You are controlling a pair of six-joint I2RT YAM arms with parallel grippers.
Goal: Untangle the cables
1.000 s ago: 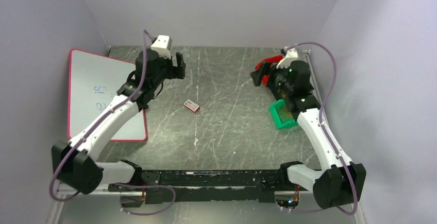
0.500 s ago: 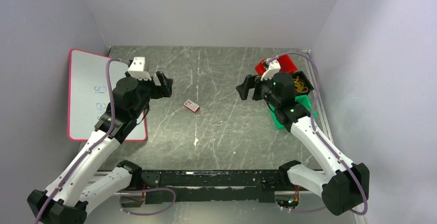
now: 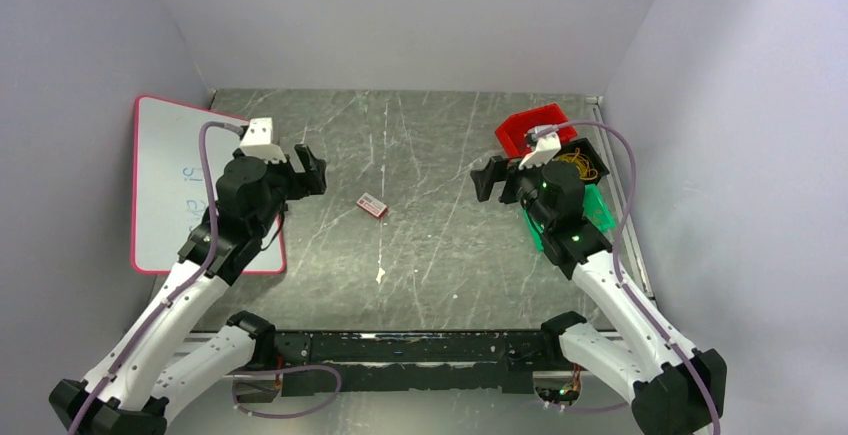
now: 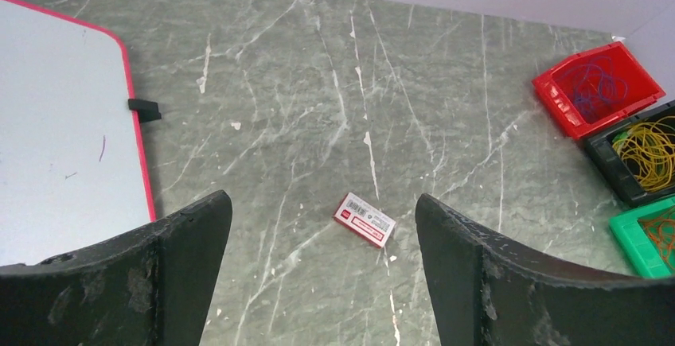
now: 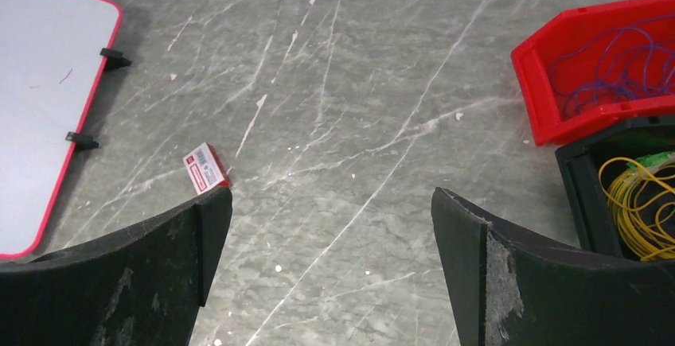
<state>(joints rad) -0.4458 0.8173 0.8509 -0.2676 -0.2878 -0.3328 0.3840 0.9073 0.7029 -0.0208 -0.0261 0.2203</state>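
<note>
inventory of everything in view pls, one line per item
table: 1, grey marbled, under everything
whiteboard: 1, white, red frame, far left
clips: 2, black, whiteboard's right edge
box: 1, red and white, table centre
red bin: 1, far right
black bin: 1, beside red bin
green bin: 1, beside black bin
blue cables: bunch, in red bin
yellow cables: bunch, in black bin
orange cables: bunch, in green bin
left gripper: black, open, empty, near whiteboard
right gripper: black, open, empty, by bins
</note>
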